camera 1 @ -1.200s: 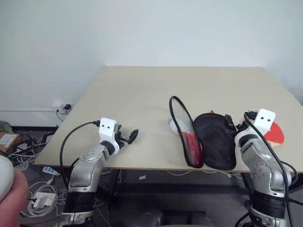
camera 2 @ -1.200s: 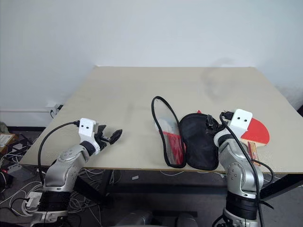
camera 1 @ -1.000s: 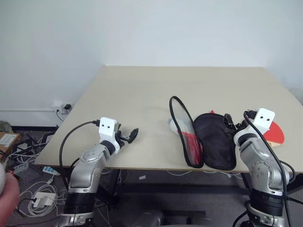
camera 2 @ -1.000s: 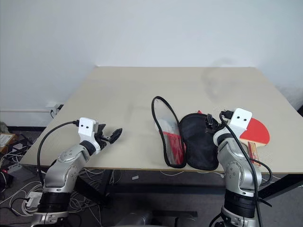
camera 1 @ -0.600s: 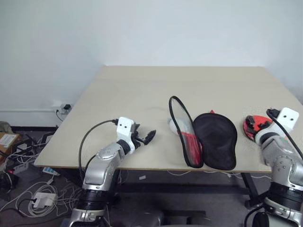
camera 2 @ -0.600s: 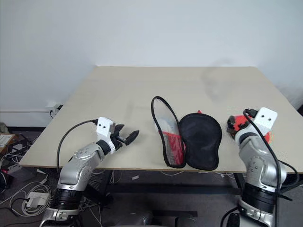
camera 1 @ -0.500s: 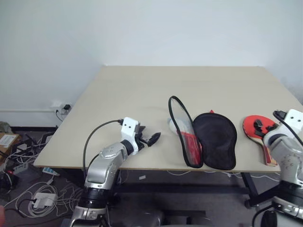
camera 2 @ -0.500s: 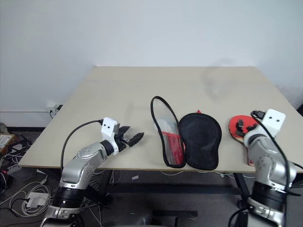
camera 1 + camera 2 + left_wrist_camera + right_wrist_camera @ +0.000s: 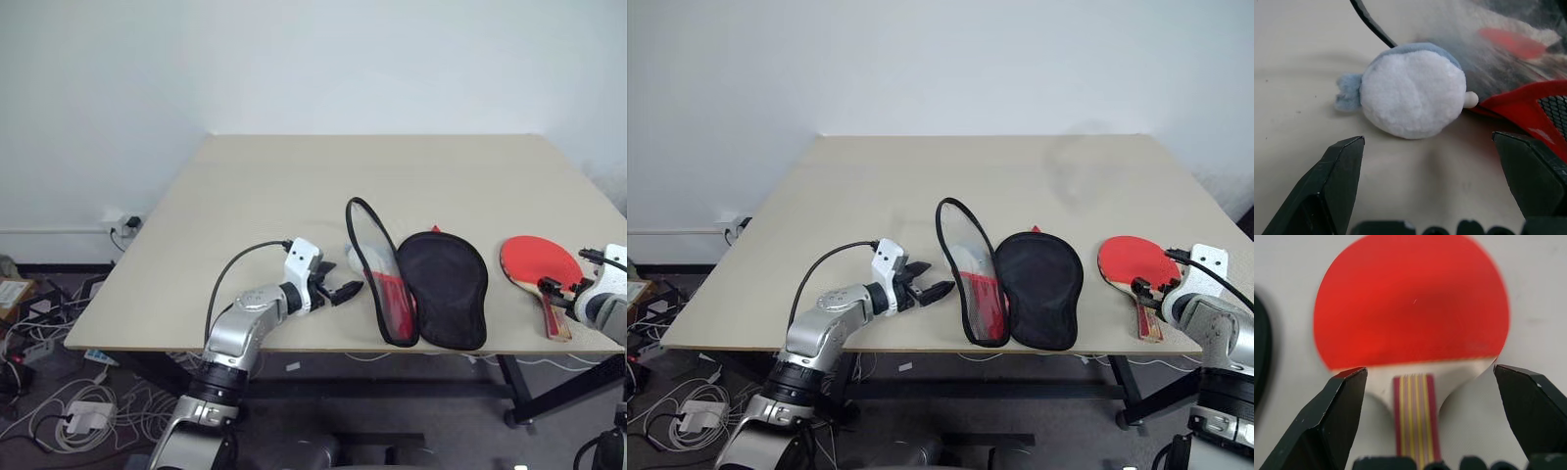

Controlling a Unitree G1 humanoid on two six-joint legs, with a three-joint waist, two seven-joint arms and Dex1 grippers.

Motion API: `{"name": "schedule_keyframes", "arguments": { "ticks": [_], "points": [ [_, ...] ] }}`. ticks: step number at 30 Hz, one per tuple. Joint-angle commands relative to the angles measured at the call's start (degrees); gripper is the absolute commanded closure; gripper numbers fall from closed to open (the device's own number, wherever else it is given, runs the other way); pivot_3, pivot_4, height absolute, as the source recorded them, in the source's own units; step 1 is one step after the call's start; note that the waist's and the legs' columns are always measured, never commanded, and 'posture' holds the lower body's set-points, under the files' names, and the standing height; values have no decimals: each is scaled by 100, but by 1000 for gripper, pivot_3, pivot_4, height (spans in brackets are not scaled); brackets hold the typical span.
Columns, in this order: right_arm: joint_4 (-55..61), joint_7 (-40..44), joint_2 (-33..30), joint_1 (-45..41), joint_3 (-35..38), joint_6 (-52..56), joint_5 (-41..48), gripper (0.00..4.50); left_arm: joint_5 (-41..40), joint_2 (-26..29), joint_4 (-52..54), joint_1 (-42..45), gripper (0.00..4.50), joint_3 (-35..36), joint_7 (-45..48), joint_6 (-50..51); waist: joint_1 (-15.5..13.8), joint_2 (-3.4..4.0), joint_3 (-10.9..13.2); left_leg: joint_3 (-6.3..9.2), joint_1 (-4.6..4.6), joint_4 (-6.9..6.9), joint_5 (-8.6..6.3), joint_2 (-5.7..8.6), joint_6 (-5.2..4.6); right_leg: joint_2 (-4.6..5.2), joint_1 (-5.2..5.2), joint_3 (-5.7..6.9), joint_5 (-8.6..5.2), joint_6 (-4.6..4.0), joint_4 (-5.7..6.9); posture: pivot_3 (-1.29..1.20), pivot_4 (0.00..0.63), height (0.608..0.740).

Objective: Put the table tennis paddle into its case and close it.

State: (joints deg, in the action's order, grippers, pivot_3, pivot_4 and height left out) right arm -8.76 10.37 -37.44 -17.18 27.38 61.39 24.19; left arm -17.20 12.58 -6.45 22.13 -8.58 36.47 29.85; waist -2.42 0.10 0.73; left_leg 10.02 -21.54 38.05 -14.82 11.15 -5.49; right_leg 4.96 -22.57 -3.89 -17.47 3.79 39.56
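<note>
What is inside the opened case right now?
The case lies unzipped on the table, its black lining showing bare; the upright flap shows red and mesh. The table tennis paddle lies outside, to its right. Anything beneath the case is hidden.

Red table tennis paddle (image 9: 530, 264) flat on table, beside unzipped black-lined case (image 9: 446, 289)

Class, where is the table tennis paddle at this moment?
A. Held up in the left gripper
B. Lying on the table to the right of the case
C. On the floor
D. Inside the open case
B: the table tennis paddle lies flat on the table, apart from the open case, with the open right gripper at its handle.
</note>
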Motion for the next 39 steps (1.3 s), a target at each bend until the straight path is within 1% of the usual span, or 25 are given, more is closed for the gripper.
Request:
{"name": "schedule_keyframes", "arguments": {
  "ticks": [1, 6, 12, 15, 22, 23, 26, 28, 31, 36, 39],
  "points": [
    [137, 137, -197, -43, 132, 158, 31, 28, 51, -12, 29, 195, 0, 16, 69, -164, -2, 0, 0, 0, 0, 0, 0, 0, 0, 1, 0, 0, 0, 0, 0, 0, 0, 716],
    [256, 276, -185, 143, 100, 427, 37, 28, 154, -81, -186, 277, 0, 3, 55, -305, -13, -3, 2, 7, -3, 2, -1, 0, -1, 2, 1, 1, 0, 0, -2, 0, 0, 716],
    [275, 320, -232, 302, -99, 375, -129, 28, 170, -220, -351, 384, 0, 53, 6, -370, -7, -6, 4, 6, -5, 8, -1, 1, -1, 1, 2, 0, 0, 0, -2, 0, 0, 716],
    [209, 282, -218, 263, -202, 178, -293, 630, 204, -264, -408, 396, 0, 46, 13, -407, -7, -6, 4, 5, -5, 8, -1, 0, -1, 2, 2, 0, 0, 0, -2, 0, 0, 716],
    [59, 189, -70, 97, -351, -70, -504, 3090, 239, -339, -471, 440, 0, 48, 37, -439, -4, -7, 4, 4, -5, 11, -1, 1, -1, 1, 3, 1, 1, 0, -2, 0, 0, 716],
    [80, 179, -39, 81, -345, -109, -512, 3385, 250, -348, -481, 444, 0, 51, 43, -443, -4, -9, 5, 4, -5, 12, -1, 1, -1, 1, 3, 1, 1, 0, -2, 0, 0, 716],
    [400, 107, 54, 32, -191, -191, -469, 3397, 275, -368, -520, 465, 0, 53, 57, -466, 4, -11, 6, 3, -5, 16, -1, 2, -2, 1, 4, 2, 2, -1, -2, 0, 0, 716],
    [856, -149, 194, -94, 77, -235, -424, 3397, 297, -385, -598, 502, 0, 49, 64, -504, 19, -8, 5, 1, -6, 16, -1, 1, -2, 0, 2, 2, 3, -1, -2, 0, 0, 716],
    [1654, -434, 560, -334, 363, 210, -139, 3397, 313, -436, -729, 582, 0, 41, 63, -547, 42, 6, 7, -1, -14, 12, -1, 1, -2, 0, -12, 0, 4, 0, 3, 0, 0, 716],
    [2645, -896, 1321, -708, 359, 1096, 27, 3397, 349, -552, -921, 693, 0, 6, 78, -642, 52, -1, 9, 4, -26, 12, 0, -8, 0, -3, -43, 0, 7, -6, 11, 0, 0, 716],
    [3226, -1178, 1940, -865, 322, 1704, 34, 3397, 376, -632, -1014, 735, 0, -24, 85, -689, 47, -1, 9, 6, -29, 12, 0, -6, 0, -2, -50, 0, 9, -9, 11, 0, 0, 716]
  ]
}}
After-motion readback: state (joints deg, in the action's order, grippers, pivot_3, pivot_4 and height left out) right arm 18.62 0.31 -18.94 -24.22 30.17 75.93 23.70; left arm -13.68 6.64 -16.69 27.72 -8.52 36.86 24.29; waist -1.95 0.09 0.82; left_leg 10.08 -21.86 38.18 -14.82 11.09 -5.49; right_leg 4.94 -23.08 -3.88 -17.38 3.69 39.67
